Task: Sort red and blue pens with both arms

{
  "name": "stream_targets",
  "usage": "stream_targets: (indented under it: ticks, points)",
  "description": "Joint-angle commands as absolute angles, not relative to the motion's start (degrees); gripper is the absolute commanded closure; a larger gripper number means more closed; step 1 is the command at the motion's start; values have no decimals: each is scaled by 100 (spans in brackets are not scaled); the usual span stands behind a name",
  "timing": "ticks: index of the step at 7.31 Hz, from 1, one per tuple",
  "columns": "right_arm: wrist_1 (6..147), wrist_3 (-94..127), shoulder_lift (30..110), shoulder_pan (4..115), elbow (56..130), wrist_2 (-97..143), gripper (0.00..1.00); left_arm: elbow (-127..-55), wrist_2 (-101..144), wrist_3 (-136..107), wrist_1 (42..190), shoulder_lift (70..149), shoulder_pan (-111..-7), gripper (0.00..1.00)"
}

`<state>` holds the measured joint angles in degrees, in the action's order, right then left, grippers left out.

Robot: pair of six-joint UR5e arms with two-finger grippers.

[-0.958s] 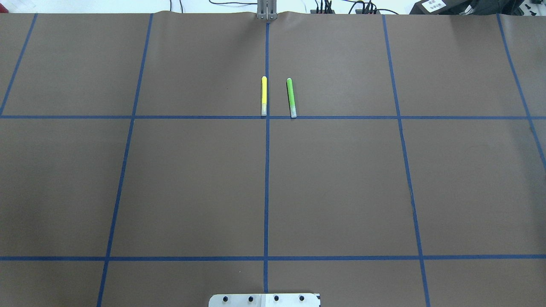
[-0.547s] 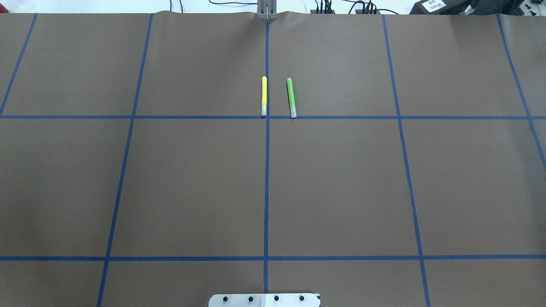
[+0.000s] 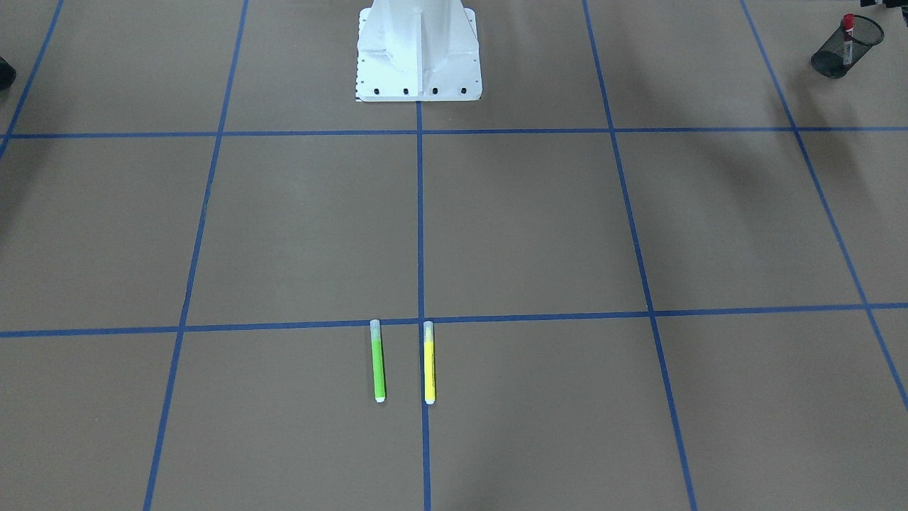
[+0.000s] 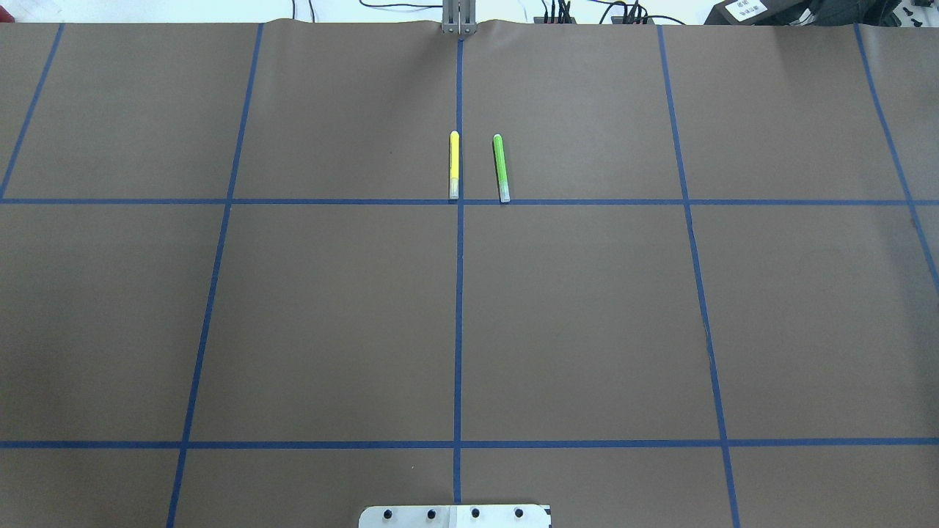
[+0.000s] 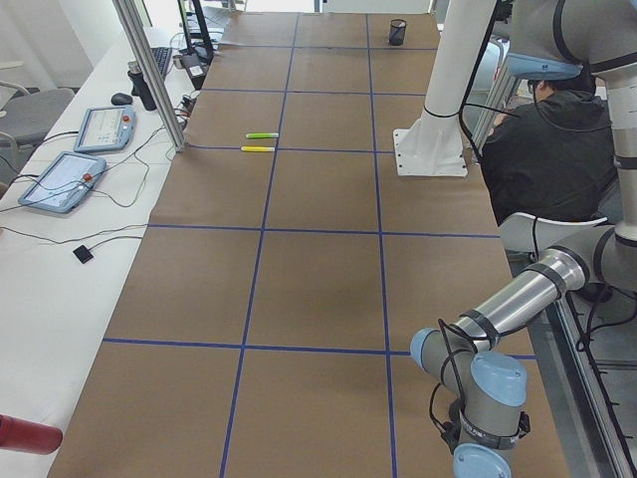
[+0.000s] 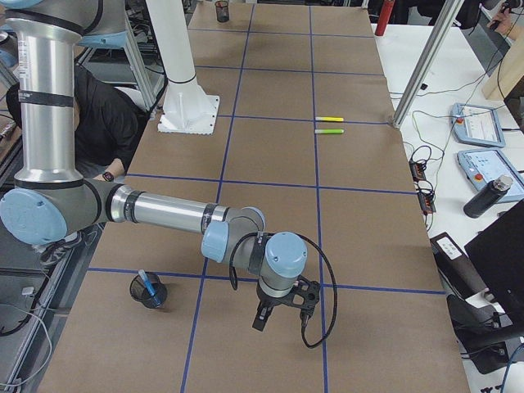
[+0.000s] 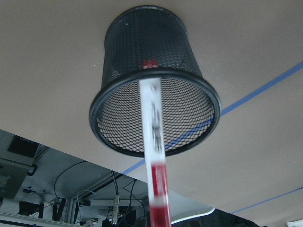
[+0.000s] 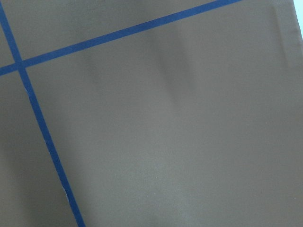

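The red pen [image 7: 152,123], white-barrelled with red ends, stands leaning in a black mesh cup [image 7: 94,118] in the left wrist view. The front-facing view shows the same cup [image 3: 830,60] at the far right corner, the red cap [image 3: 848,21] poking out. The blue pen [image 6: 146,281] stands in a second mesh cup [image 6: 137,296] near the table's end in the exterior right view. My right gripper [image 6: 282,323] hangs above the paper to that cup's right; it is open. My left gripper shows at the bottom right of the exterior left view.
A yellow marker [image 4: 454,165] and a green marker [image 4: 500,167] lie side by side at the far middle of the brown, blue-taped table [image 4: 587,315]. The white robot base [image 3: 418,50] stands at the near edge. A person [image 5: 542,149] sits behind it.
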<state>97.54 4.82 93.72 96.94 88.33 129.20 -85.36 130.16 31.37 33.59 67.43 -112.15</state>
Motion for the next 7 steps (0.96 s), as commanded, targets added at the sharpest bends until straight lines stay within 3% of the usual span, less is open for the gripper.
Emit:
stream_targets:
  ticks: [1,3,7]
  points:
    - [9747,483,9352,9694,8981,12920,0,-8848,13025,3181,3384,7108,-11215,0]
    - [9756,492,9343,9694,9193,12955,0,-9403,13008,3155,3636,7923,-11206,0]
    - [9650,492,9229,9404,9422,13192,0,-9518,13034,2633,5551,8928,-10970,0]
